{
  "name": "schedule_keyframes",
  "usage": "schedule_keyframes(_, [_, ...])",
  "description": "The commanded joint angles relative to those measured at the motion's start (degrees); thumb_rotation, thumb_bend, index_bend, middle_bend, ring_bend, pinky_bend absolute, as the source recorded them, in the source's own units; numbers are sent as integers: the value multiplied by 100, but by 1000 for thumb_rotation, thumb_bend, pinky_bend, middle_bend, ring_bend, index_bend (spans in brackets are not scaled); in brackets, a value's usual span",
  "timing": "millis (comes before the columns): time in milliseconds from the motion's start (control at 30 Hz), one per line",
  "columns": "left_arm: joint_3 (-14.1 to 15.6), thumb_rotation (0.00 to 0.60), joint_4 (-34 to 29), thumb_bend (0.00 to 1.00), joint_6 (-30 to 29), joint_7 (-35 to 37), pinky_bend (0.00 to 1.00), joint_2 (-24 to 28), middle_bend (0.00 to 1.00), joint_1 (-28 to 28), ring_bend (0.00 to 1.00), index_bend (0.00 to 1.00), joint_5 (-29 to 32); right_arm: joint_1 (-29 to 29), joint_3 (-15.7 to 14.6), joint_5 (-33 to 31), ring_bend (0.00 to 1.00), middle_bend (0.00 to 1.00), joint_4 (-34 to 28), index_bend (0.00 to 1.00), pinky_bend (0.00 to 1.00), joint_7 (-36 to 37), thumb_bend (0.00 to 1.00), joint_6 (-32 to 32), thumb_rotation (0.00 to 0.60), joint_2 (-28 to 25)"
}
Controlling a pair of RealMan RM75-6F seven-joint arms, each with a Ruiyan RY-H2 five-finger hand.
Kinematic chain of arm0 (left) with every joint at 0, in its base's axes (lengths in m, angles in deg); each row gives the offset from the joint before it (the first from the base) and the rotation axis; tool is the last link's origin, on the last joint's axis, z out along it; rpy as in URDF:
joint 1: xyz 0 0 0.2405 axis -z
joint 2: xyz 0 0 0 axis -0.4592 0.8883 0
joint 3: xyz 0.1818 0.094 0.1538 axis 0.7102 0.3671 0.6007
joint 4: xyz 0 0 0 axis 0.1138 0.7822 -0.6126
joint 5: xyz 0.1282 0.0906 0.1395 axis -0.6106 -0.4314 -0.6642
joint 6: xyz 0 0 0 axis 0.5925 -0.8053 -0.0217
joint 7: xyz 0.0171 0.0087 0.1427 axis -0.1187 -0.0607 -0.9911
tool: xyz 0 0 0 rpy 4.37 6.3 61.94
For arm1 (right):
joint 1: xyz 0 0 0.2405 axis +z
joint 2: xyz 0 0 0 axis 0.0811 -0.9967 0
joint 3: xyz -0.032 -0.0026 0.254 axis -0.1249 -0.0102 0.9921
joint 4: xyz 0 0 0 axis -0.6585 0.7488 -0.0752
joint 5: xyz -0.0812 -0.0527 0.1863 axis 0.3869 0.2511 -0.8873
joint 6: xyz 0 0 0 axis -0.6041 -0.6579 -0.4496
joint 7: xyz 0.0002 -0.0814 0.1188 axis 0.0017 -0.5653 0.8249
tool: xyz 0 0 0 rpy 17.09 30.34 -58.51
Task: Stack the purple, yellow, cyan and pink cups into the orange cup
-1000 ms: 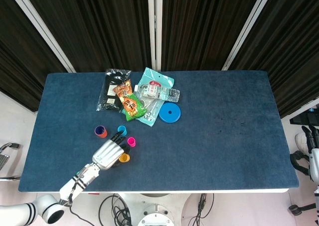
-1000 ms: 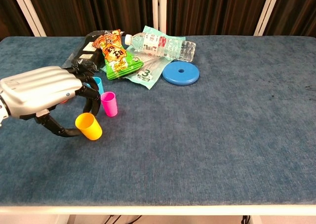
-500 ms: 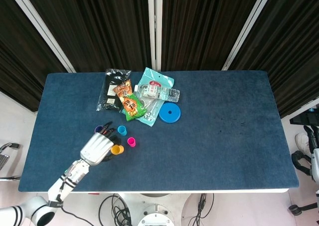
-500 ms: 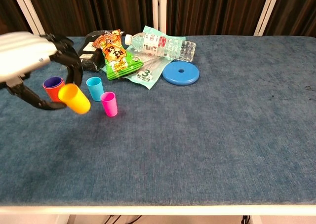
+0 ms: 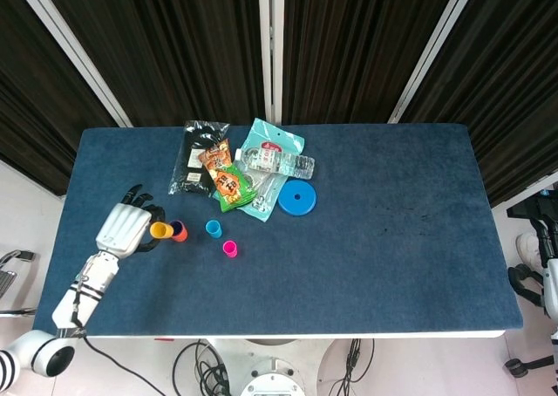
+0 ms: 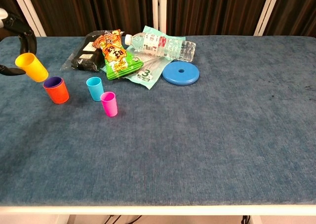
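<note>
My left hand [image 5: 126, 227] holds the yellow cup [image 5: 160, 230] lifted and tilted, just left of the orange cup [image 5: 179, 232]. In the chest view the yellow cup [image 6: 31, 66] hangs above and left of the orange cup [image 6: 57, 90], which has the purple cup [image 6: 52, 81] nested inside it. Only dark fingers [image 6: 19, 31] of the left hand show at that view's left edge. The cyan cup [image 6: 95, 88] and the pink cup [image 6: 109, 103] stand upright on the table to the right. My right hand is at the head view's right edge.
Behind the cups lie a snack bag [image 6: 116, 54], a black packet [image 6: 84, 52], a water bottle [image 6: 160, 45] on a teal pouch [image 5: 269, 140] and a blue disc [image 6: 180, 73]. The blue table top [image 6: 222, 120] stretches right.
My left hand has lifted the yellow cup off the table and carried it left and back, past the pink and cyan cups, to beside the orange cup.
</note>
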Motion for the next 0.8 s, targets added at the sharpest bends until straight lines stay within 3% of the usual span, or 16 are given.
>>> schedule_keyframes(33, [-51, 600, 377, 245, 270, 222, 105, -202, 500, 76, 210, 488, 275, -6, 8, 1, 0, 0, -2, 0, 0, 16, 288, -15, 600, -10])
schedule_keyframes(800, [-114, 600, 621, 246, 427, 325, 104, -484, 500, 238, 210, 488, 389, 53, -17, -108, 0, 0, 122, 0, 0, -28, 288, 170, 600, 72])
